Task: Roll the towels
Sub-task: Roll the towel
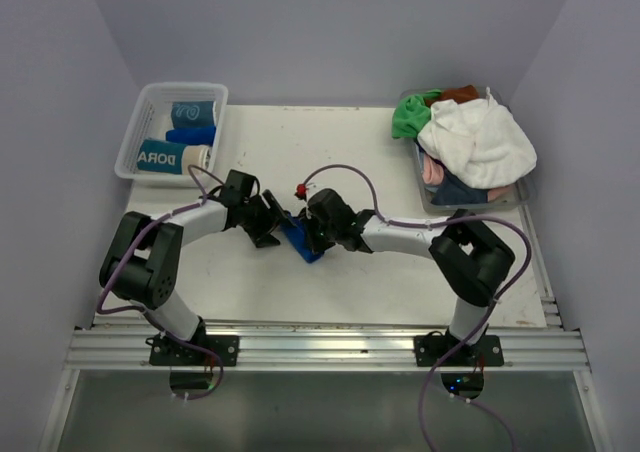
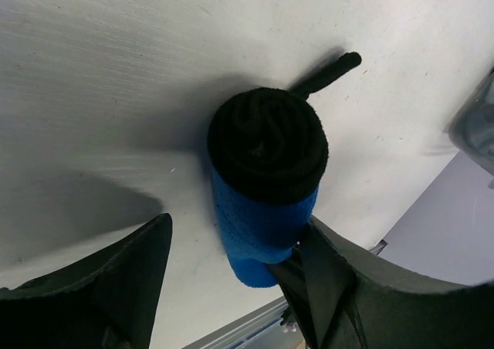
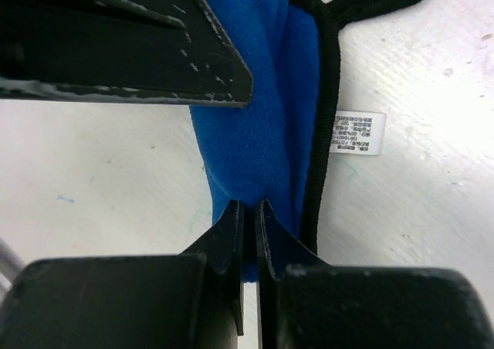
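Observation:
A royal blue towel (image 1: 301,242) with black trim lies mid-table, rolled into a tube. In the left wrist view the roll (image 2: 262,218) shows end-on, its black-edged spiral facing the camera. My left gripper (image 1: 268,220) is open, its fingers (image 2: 123,279) either side of the roll (image 2: 239,283), the right finger touching it. My right gripper (image 1: 318,230) is shut on the blue towel's fold (image 3: 255,133), pinching it between the fingertips (image 3: 248,224). A white care label (image 3: 357,133) lies beside the black hem.
A clear mesh basket (image 1: 185,88) at the back left holds three rolled towels: teal-beige (image 1: 172,158), blue (image 1: 190,134), teal (image 1: 192,112). A bin (image 1: 522,198) at the back right holds piled white (image 1: 480,142), green (image 1: 410,117) and pink (image 1: 432,172) towels.

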